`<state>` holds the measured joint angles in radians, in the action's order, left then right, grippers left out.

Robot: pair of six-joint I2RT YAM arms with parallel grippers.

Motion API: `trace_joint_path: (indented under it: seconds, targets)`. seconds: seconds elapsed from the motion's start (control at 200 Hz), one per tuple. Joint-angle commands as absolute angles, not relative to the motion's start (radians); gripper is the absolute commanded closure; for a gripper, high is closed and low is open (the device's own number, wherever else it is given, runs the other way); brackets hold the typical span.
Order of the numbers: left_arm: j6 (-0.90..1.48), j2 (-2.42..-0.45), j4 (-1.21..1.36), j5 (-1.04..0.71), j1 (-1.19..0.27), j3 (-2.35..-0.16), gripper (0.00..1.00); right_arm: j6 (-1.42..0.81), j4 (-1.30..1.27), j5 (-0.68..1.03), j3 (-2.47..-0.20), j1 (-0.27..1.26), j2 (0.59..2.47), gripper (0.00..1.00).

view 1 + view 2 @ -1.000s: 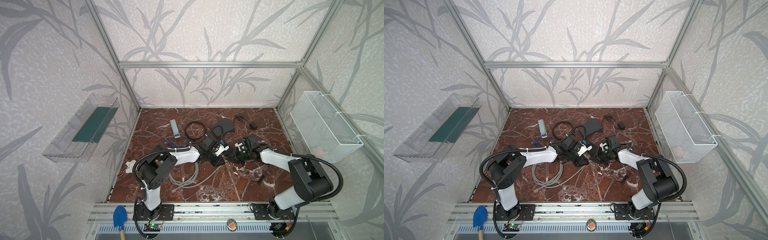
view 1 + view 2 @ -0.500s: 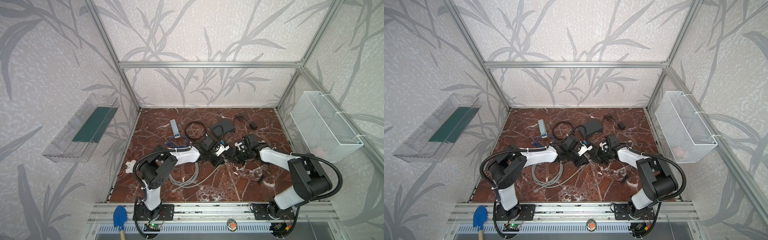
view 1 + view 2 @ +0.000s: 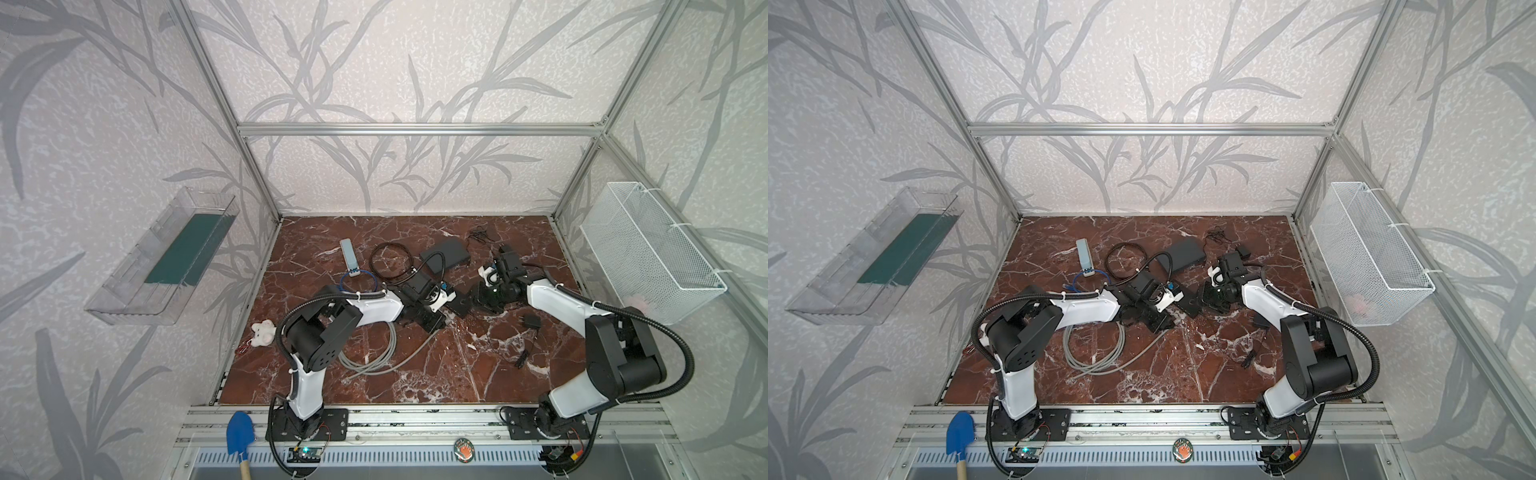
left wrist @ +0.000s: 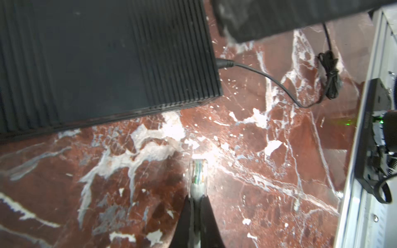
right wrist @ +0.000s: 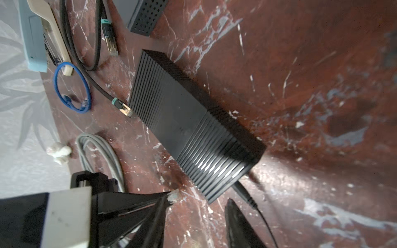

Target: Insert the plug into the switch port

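The switch [image 5: 193,128] is a black ribbed box lying flat on the marble floor; in both top views it shows between the two grippers [image 3: 461,306] [image 3: 1188,306]. My left gripper [image 4: 196,200] is shut on the grey cable just behind its clear plug [image 4: 198,172]. The plug sticks out ahead of the fingertips, a short way off the switch's long edge [image 4: 103,64]. My right gripper [image 5: 197,207] stands open by the switch's end, where a thin black power lead [image 5: 247,197] enters. Nothing is between its fingers. The plug [image 5: 173,196] shows beside one of them. No port is visible.
A dark perforated box [image 3: 444,253], a black cable coil [image 3: 390,262], a blue cable loop [image 3: 357,282] and a pale blue device [image 3: 349,255] lie behind. The grey cable coil [image 3: 374,349] lies near the left arm. A small adapter [image 3: 530,322] sits right. A wire basket [image 3: 648,257] hangs on the right wall.
My right gripper's jaws have opened. My left gripper's jaws have closed the last bit onto the cable at the plug. My left arm has hardly moved; my right arm has shifted back and to the right.
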<state>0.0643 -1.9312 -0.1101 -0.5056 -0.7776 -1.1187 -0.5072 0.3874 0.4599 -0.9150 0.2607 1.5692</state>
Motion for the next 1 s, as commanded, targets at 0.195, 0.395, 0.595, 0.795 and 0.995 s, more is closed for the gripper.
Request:
trace_joint_path:
  seconds: [0.195, 0.395, 0.595, 0.795, 0.995]
  targets:
    - [0.111, -1.990, -0.174, -0.400, -0.804, -1.211, 0.96, -0.279, 0.341, 0.291, -0.977, 0.255, 1.625, 0.46]
    - [0.126, -2.014, -0.221, -0.350, -0.825, -1.253, 0.97, -0.234, 0.297, 0.296, -1.011, 0.251, 1.714, 0.44]
    - [0.151, -2.028, -0.217, -0.313, -0.852, -1.282, 0.97, -0.192, 0.306, 0.350, -1.038, 0.244, 1.784, 0.44]
    - [0.177, -2.045, -0.250, -0.270, -0.868, -1.323, 0.97, -0.207, 0.277, 0.394, -0.995, 0.244, 1.779, 0.45]
    - [0.186, -2.051, -0.255, -0.241, -0.880, -1.338, 0.97, -0.241, 0.252, 0.425, -0.953, 0.244, 1.772, 0.47]
